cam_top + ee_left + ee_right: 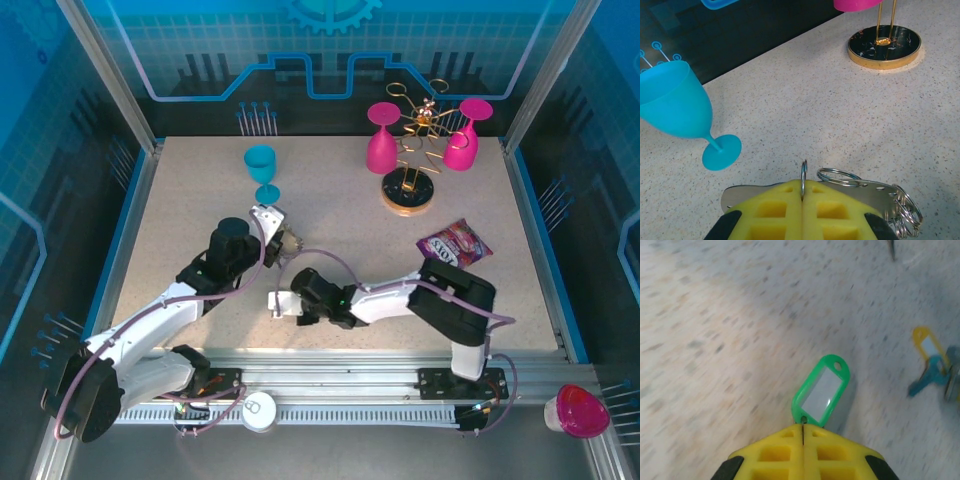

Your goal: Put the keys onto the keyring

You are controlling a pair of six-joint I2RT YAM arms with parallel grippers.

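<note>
Top view, L to R: L arm reaches up-right over the table point(180, 220). L gripper point(288, 240) sits just below the blue goblet point(261, 165), which stands upright. L wrist cam: L gripper point(802, 186) has its yellow pads point(775, 210) pressed together on the keyring point(803, 172), a thin metal ring held edge-on and poking up btw them. Just behind the pads lies a flat metal plate point(867, 189) w/ more split rings point(907, 210) bunched at its R end. Goblet point(677, 105) is to the L, rack base point(885, 47) far R.

Near table centre, just below the L gripper, is the R gripper point(276, 302), its arm stretched L from the R base. R wrist cam (blurry): R gripper point(803, 429) pads are together, clamped on the bottom end of the green tag point(822, 392), which sticks out over the table. To its R, well apart, lie a yellow tag point(927, 342) and a blue key point(922, 382); can't tell if they're joined.

Further R: gold rack point(415, 170) at the back w/ two pink goblets point(381, 140) hung upside down, then a snack packet point(455, 243) nearer. On the front rail: white disc point(258, 410) and, far R, a pink cup point(578, 410).
</note>
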